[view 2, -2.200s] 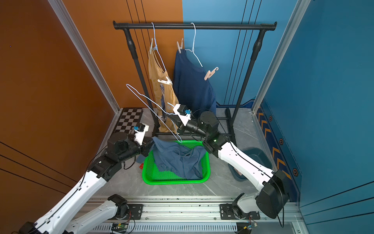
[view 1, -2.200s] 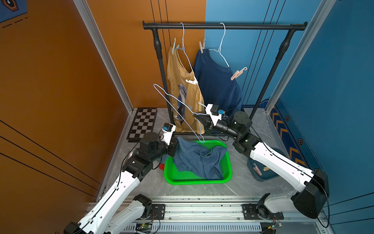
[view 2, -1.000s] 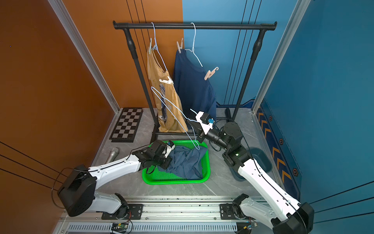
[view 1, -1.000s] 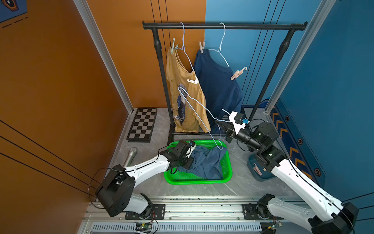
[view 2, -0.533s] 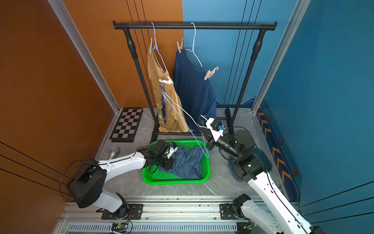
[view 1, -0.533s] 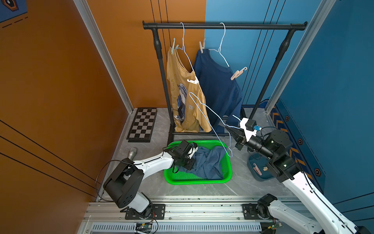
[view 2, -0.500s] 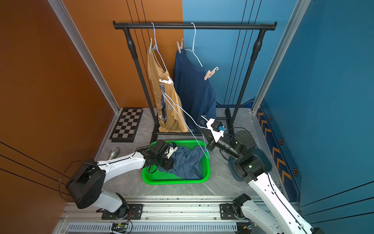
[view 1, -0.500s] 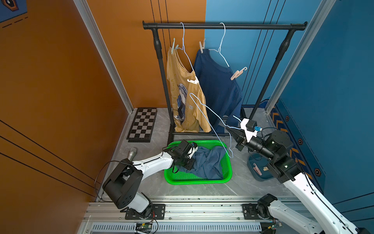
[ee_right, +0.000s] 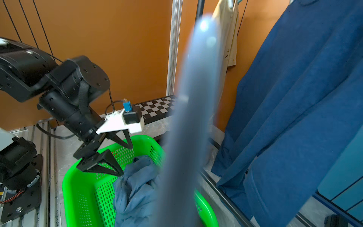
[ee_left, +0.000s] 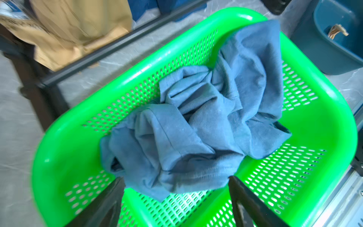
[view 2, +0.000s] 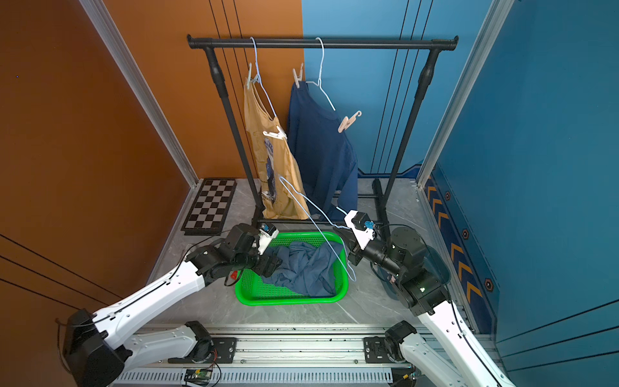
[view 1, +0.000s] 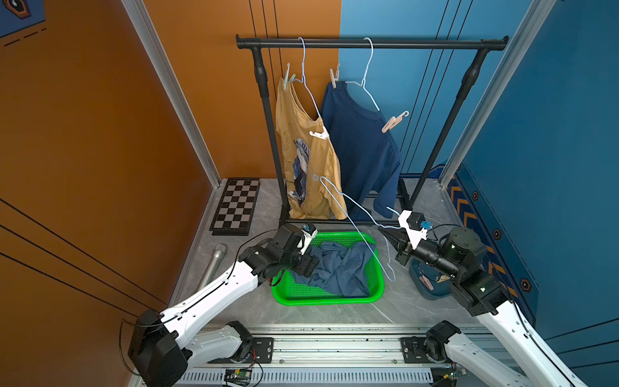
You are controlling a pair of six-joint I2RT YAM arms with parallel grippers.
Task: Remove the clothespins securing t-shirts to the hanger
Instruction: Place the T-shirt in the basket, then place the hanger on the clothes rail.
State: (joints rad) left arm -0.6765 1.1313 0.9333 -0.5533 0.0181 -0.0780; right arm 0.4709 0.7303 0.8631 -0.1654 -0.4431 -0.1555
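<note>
Grey marbled flooring point(view 1: 335, 315) spreads beneath me. Nearest, my left gripper point(ee_right: 124, 160) hangs with its black wedge-shaped jaws spread wide over the bright green perforated plastic basket point(ee_left: 343, 125), gripping nothing. Its wrist view alone shows the slotted mesh and the stitched hems of the crumpled slate-blue t-shirt point(ee_left: 206, 127) lying inside. My right gripper point(view 1: 384, 231) is pinched closed on the thin pale-blue wire hanger point(ee_right: 188, 121), a mere blur in that wrist view but crisp from above. Farther back, in both top views, the pale green clothespin point(view 1: 286, 77) and white clothespin point(view 1: 320, 134) clip the mustard-yellow printed t-shirt point(view 1: 308, 167). The cream clothespin point(view 1: 333, 78) and pink hooked clothespin point(view 1: 392, 123) clip the dark navy t-shirt point(view 1: 361, 150). Both shirts hang from the black metal rail point(view 1: 418, 43).
</note>
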